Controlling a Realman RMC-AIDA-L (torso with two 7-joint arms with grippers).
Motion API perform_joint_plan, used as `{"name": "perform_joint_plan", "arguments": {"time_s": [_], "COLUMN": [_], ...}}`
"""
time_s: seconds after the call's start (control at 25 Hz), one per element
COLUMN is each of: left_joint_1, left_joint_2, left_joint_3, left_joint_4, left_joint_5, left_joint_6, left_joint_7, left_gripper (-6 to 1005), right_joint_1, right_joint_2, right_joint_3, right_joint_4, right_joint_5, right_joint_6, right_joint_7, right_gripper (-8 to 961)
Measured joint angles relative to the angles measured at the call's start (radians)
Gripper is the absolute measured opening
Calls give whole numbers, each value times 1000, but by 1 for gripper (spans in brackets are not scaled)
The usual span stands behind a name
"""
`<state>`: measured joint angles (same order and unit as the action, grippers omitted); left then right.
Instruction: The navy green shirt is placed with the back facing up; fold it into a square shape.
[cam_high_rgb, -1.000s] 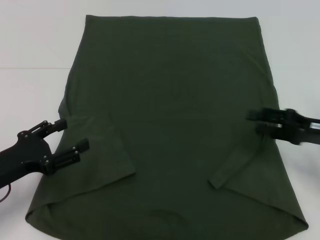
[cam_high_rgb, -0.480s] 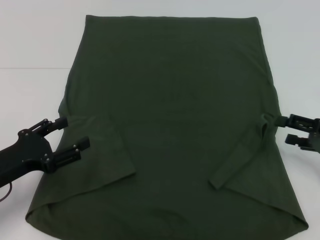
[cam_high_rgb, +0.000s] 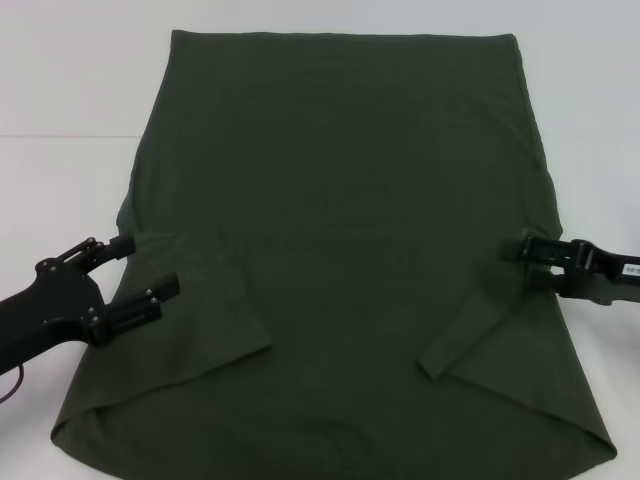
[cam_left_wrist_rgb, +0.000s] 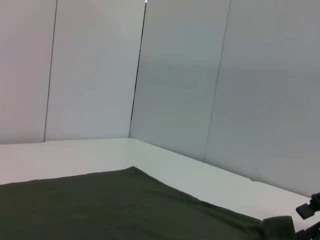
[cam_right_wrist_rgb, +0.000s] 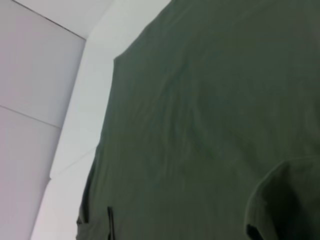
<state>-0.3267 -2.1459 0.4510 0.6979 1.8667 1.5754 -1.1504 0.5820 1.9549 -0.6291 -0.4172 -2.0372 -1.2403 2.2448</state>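
The navy green shirt (cam_high_rgb: 340, 200) lies flat on the white table, plain back up, with both sleeves folded inward over the body. My left gripper (cam_high_rgb: 142, 270) hangs open over the shirt's left edge beside the folded left sleeve (cam_high_rgb: 215, 300), nothing between its fingers. At the shirt's right edge, above the folded right sleeve (cam_high_rgb: 480, 320), my right gripper (cam_high_rgb: 527, 255) is open at a small bump of fabric. That raised bump of cloth (cam_left_wrist_rgb: 277, 226) shows in the left wrist view beside the right gripper (cam_left_wrist_rgb: 310, 210). The right wrist view shows the shirt (cam_right_wrist_rgb: 200, 100) with a lifted fold (cam_right_wrist_rgb: 285, 200) close by.
Bare white table (cam_high_rgb: 60, 200) surrounds the shirt on the left, right and far side. Pale wall panels (cam_left_wrist_rgb: 175, 75) stand behind the table. The shirt's near end runs past the front of the head view.
My right gripper drew back to the right, then came in again to the shirt's right edge, where the fabric is now bunched. The left arm has not moved.
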Motion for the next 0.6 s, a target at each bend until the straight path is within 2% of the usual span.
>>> {"name": "perform_joint_plan", "arguments": {"time_s": [0.2,0.6], "left_joint_1": [3,5], "left_joint_2": [-1,-2], "left_joint_3": [0,0], "left_joint_4": [0,-2], "left_joint_5": [0,0], "left_joint_6": [0,0], "left_joint_7": [0,0], "left_gripper": [849,849], "right_joint_1": [9,17], "right_joint_2": [12,21], "right_joint_3": [-25,-29], "right_joint_4": [-2,2], "right_joint_5": [0,0], "right_joint_6": [23,37], "right_joint_7": [0,-4], "right_gripper": [924,923]}}
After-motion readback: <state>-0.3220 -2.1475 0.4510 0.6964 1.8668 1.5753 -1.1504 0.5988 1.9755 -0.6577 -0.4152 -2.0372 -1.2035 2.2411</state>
